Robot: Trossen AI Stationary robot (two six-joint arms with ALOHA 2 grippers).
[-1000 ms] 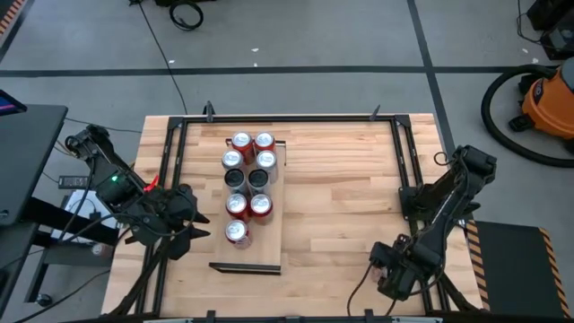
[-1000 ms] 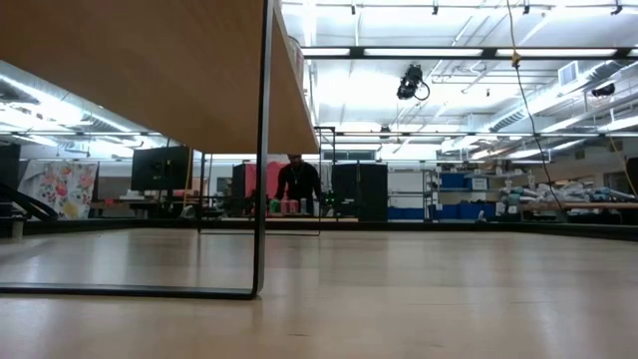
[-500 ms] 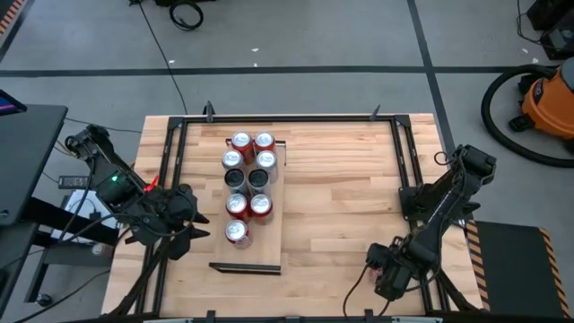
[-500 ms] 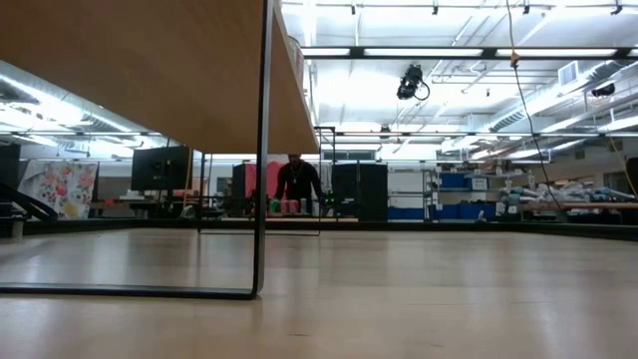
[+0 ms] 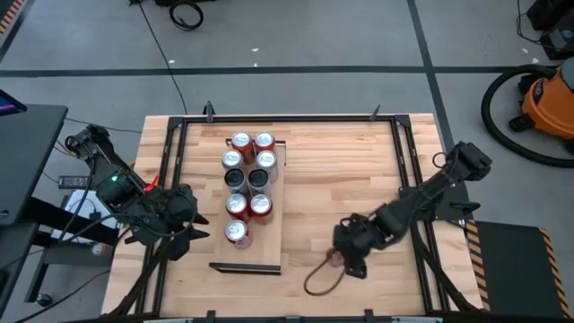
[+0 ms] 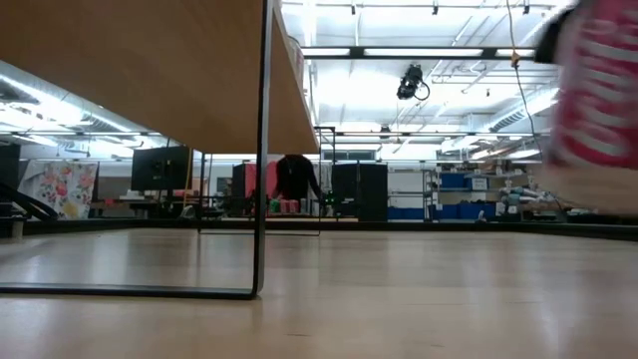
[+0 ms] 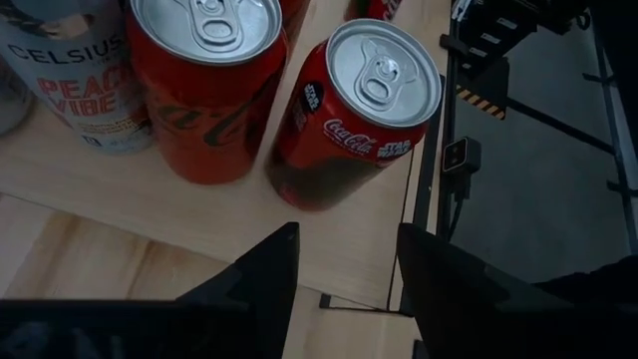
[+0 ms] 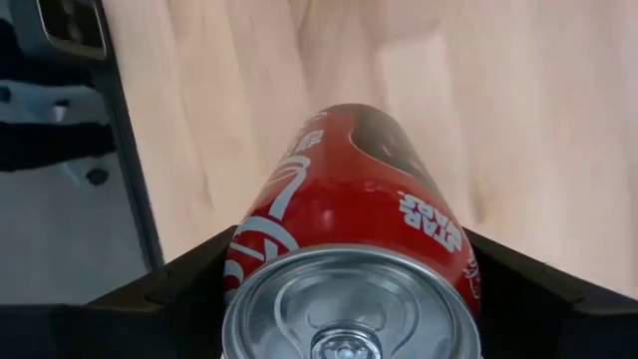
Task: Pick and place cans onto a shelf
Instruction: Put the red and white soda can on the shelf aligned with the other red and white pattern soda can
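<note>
Nine cans stand on the shelf; a tenth is held by the right gripper over the table.

Left to right: the left gripper [image 5: 184,218] sits at the shelf's 9 o'clock edge, its fingers [image 7: 261,277] parted around nothing, facing the nearest red can [image 7: 354,105]. The shelf [image 5: 260,251], a light board with dark end rails on the table [image 5: 341,170], carries nine cans [image 5: 248,184] in two columns: four pairs, then a single can [image 5: 236,232] toward 6 o'clock. By colour they appear to be five red, two silver and two black, though body colours are hard to read from overhead. The shelf's 6 o'clock end is bare. At the shelf's 3 o'clock, well apart from it, the right gripper [image 5: 352,244] is clamped on a red can [image 8: 351,239], one finger against each side, above the tabletop.
</note>
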